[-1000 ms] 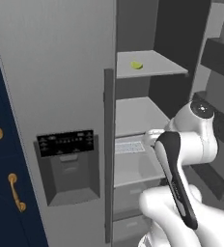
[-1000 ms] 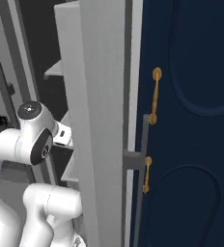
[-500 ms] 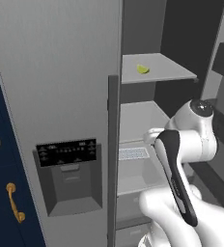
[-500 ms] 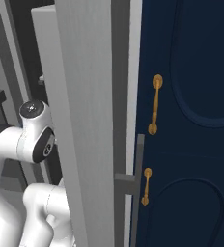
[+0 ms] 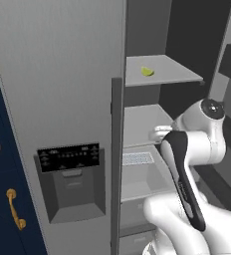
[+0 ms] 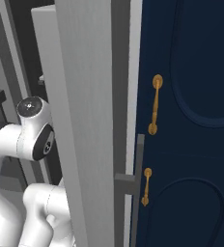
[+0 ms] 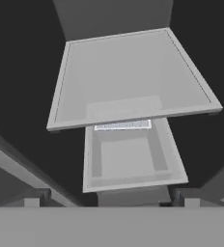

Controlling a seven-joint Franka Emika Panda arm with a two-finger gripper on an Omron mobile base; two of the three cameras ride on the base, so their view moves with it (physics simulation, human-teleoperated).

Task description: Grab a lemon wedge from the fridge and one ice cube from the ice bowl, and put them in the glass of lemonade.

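**A:** Status at the fridge?

**B:** Right-hand door is swung open, its edge and bar handle sit in the foreground of the right base view. Left door is shut, black dispenser panel facing the base. Arm is reaching into the open compartment.

**A:** Gripper?

**B:** The fingertips show at the bottom edge of the hand view. Jaws are spread as wide as they go, nothing between them. Hand view looks down along the hand into the compartment.

**A:** What's under the jaws?

**B:** Directly ahead of them, a flat grey shelf, bare. Lower down, past the shelf's front lip, an open grey drawer bin, with a small pale grille strip right at the shelf edge.

**A:** Lemon wedge?

**B:** Small yellow-green wedge on the upper shelf, near the middle, towards the front. It lies above the level where the hand is working and well apart from the jaws. The hand sits around the shelf below it. No contact.

**A:** Surroundings?

**B:** Navy cabinet with gold handles to the right of the open door, another navy panel with gold handles left of the fridge.
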